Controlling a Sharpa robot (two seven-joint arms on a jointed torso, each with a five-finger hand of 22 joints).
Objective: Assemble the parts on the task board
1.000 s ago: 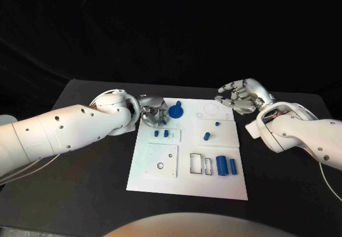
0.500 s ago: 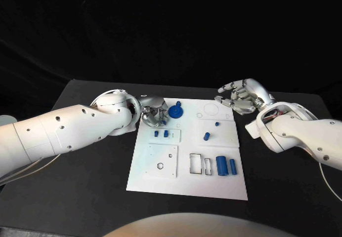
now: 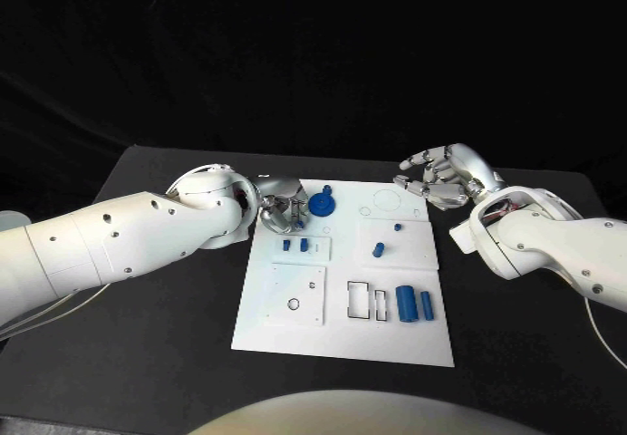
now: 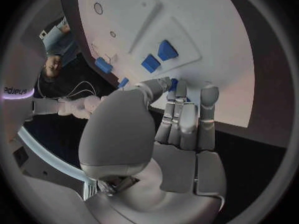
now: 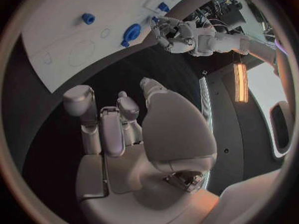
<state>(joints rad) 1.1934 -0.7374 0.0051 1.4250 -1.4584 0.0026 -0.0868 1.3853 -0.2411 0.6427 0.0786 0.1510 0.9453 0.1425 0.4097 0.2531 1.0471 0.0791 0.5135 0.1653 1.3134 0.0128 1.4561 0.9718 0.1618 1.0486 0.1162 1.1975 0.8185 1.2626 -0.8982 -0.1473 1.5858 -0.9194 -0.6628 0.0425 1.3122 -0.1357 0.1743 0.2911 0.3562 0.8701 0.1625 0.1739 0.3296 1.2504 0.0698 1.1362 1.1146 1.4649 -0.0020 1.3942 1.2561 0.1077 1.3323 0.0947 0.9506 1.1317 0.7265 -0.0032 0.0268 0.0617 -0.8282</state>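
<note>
The left hand point(image 3: 278, 208) sits at the far left corner of the task board point(image 3: 342, 335), fingers curled down toward the board edge; a speck of blue shows at its fingertips point(image 4: 176, 92) in the left wrist view, but whether it pinches a part I cannot tell. Just to its right lies the round blue disc point(image 3: 320, 204). Nearer, two small blue blocks point(image 3: 295, 245) lie on the left panel. Mid-board, a small blue peg point(image 3: 379, 248) lies loose. Near right, two blue cylinders point(image 3: 416, 303) lie beside empty rectangular slots point(image 3: 367, 302). The right hand point(image 3: 442, 178) hovers past the far right corner, fingers curled, holding nothing. My read: most of the assembly is left.
</note>
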